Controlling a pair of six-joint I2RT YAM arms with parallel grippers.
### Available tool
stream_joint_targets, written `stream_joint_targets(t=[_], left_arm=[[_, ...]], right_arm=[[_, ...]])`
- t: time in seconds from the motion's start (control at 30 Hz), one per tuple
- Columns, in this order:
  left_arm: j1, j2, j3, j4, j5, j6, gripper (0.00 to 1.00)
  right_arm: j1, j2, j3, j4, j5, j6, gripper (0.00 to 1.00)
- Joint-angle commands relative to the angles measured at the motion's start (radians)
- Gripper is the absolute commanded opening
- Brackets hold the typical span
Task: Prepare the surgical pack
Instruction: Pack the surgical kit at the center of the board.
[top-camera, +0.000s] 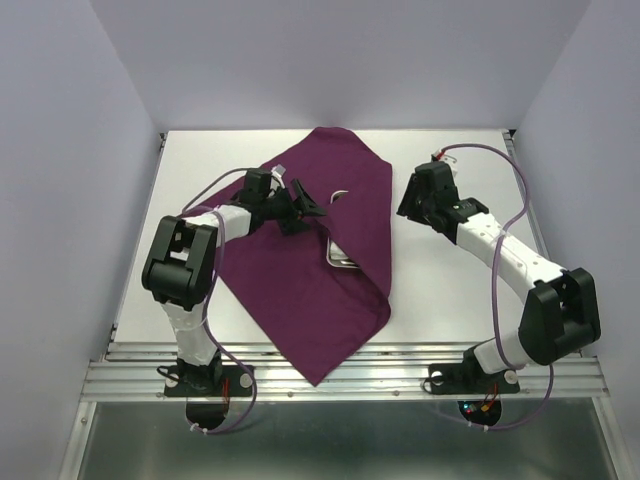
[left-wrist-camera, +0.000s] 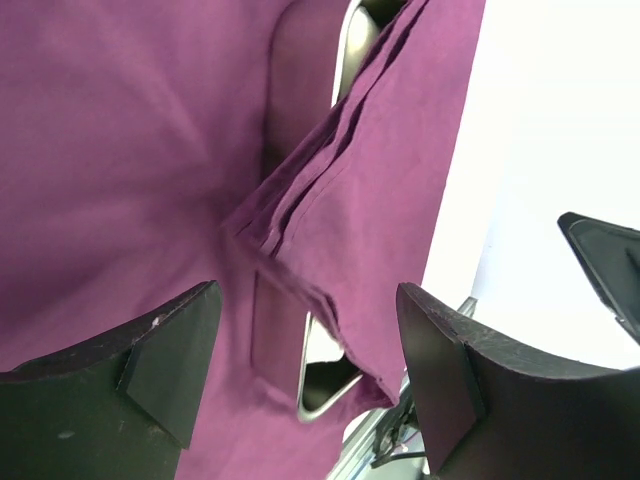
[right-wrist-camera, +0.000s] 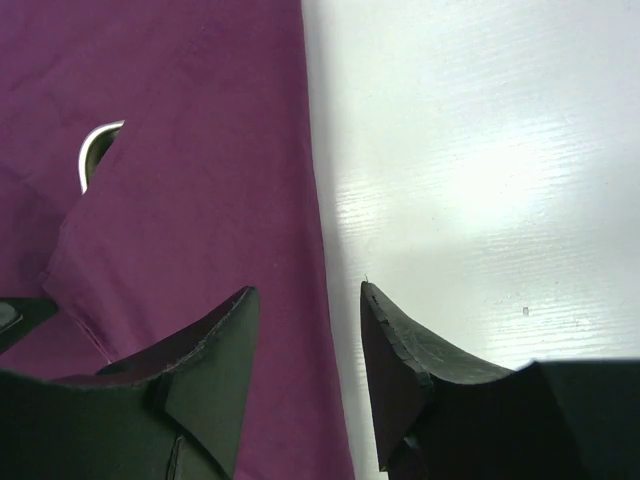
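Note:
The deep-purple cloth wrap (top-camera: 300, 290) lies across the middle of the table, its right side folded over to the left. A corner of the steel tray (top-camera: 340, 262) pokes out from under the fold, and the tray's other rounded end shows farther up. My left gripper (top-camera: 312, 207) hovers over the cloth's upper middle. In the left wrist view the left gripper (left-wrist-camera: 305, 340) is open and empty above the folded edge and the tray (left-wrist-camera: 325, 385). My right gripper (right-wrist-camera: 305, 300) is open above the cloth's right edge (right-wrist-camera: 200, 200), holding nothing. Gauze is hidden.
The white table (top-camera: 460, 290) shows bare to the right of the cloth. A metal rail (top-camera: 420, 360) runs along the near edge, and the cloth's lowest corner (top-camera: 318, 372) hangs over it. Pale walls close in on three sides.

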Motion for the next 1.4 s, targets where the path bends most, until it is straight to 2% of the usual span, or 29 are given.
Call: stream_joint_targets(t=[0.0, 0.3, 0.53, 0.63, 0.67, 0.77, 0.8, 0.87, 0.9, 0.97, 1.13, 1.23, 1.37], left_arm=[[-0.018, 0.03, 0.02, 0.107, 0.049, -0.047, 0.81], [-0.043, 0.073, 0.022, 0.12, 0.054, -0.076, 0.81], [-0.051, 0.093, 0.04, 0.137, 0.042, -0.082, 0.75], [-0.051, 0.1, 0.048, 0.133, 0.033, -0.076, 0.63], [-0.05, 0.102, 0.051, 0.125, 0.027, -0.073, 0.53], [-0.051, 0.096, 0.057, 0.111, 0.007, -0.062, 0.38], [-0.05, 0.09, 0.059, 0.096, -0.007, -0.053, 0.28], [-0.05, 0.088, 0.074, 0.071, -0.021, -0.039, 0.15], [-0.05, 0.088, 0.08, 0.05, -0.029, -0.033, 0.02], [-0.049, 0.084, 0.083, 0.044, -0.029, -0.022, 0.0], [-0.047, 0.074, 0.077, 0.033, -0.05, -0.007, 0.0], [-0.046, 0.088, 0.082, 0.022, -0.053, -0.001, 0.0], [-0.046, 0.099, 0.079, 0.022, -0.052, 0.005, 0.0]], right_arm=[[0.004, -0.032, -0.007, 0.01, 0.017, 0.004, 0.51], [0.004, -0.028, -0.012, 0.01, 0.016, 0.009, 0.51], [0.004, -0.034, -0.018, 0.008, 0.013, 0.012, 0.51], [0.004, -0.034, -0.019, 0.008, 0.011, 0.014, 0.51], [0.004, -0.034, -0.021, 0.008, 0.01, 0.014, 0.51], [0.004, -0.029, -0.019, 0.01, -0.028, 0.001, 0.51], [0.004, -0.022, -0.01, 0.011, -0.061, -0.014, 0.51], [0.004, 0.017, 0.016, -0.018, -0.175, -0.055, 0.51], [0.017, 0.027, 0.034, -0.021, -0.197, -0.063, 0.51], [0.068, 0.038, 0.04, -0.024, -0.175, -0.08, 0.49], [0.272, 0.07, 0.077, -0.03, -0.122, -0.079, 0.36], [0.373, 0.125, 0.103, -0.004, -0.11, -0.059, 0.34], [0.448, 0.217, 0.162, 0.007, -0.116, -0.046, 0.33]])
